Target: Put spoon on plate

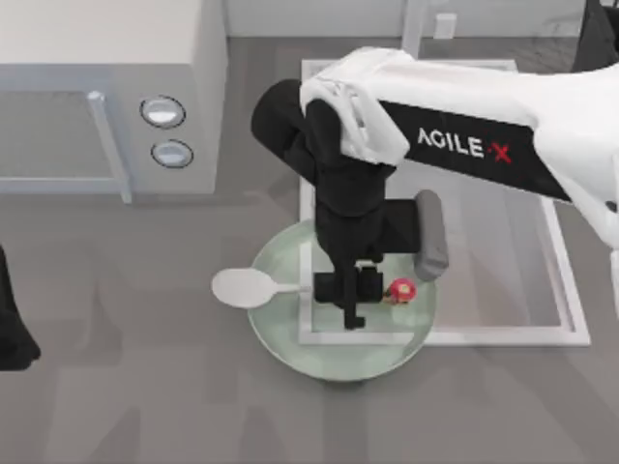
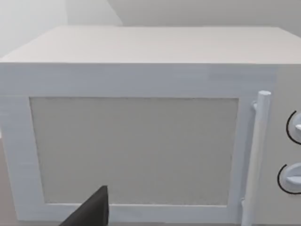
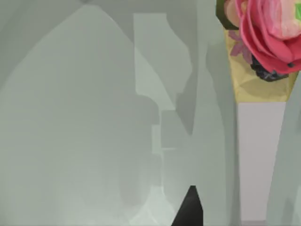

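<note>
My right gripper (image 1: pixel 354 307) low over the plate (image 1: pixel 290 343), fingers closed narrow on the spoon (image 1: pixel 253 287) handle, spoon bowl jutting past the plate's left rim, red knob (image 1: pixel 399 289) above the plate, left arm (image 1: pixel 12 333) parked well left of the plate, facing the microwave (image 2: pixel 141 141)

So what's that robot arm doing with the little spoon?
The right arm reaches over the big round pale green glass plate, its gripper down at the thin handle of the small white spoon. The spoon lies across the plate, its oval bowl poking out past the left rim and its red knob over the plate. The left arm is parked at the table's left edge, facing the white microwave.
</note>
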Action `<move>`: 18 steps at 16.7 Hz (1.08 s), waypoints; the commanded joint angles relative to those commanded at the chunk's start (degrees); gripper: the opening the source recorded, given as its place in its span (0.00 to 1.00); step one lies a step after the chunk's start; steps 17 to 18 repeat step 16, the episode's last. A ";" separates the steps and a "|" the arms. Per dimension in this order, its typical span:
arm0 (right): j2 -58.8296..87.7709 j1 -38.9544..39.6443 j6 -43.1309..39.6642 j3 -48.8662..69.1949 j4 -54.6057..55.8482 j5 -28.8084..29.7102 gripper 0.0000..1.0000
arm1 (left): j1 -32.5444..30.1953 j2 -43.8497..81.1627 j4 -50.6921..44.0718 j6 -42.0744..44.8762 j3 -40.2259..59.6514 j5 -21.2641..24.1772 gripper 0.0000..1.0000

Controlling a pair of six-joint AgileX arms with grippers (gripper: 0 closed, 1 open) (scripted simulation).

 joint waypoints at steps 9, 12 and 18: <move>0.00 0.00 0.00 0.00 0.00 0.00 0.90 | 0.00 0.00 0.00 0.00 0.00 0.00 1.00; 0.00 0.00 0.00 0.00 0.00 0.00 1.00 | 0.00 0.00 0.00 0.00 0.00 0.00 1.00; 0.00 0.00 0.00 0.00 0.00 0.00 1.00 | 0.00 0.00 0.00 0.00 0.00 0.00 1.00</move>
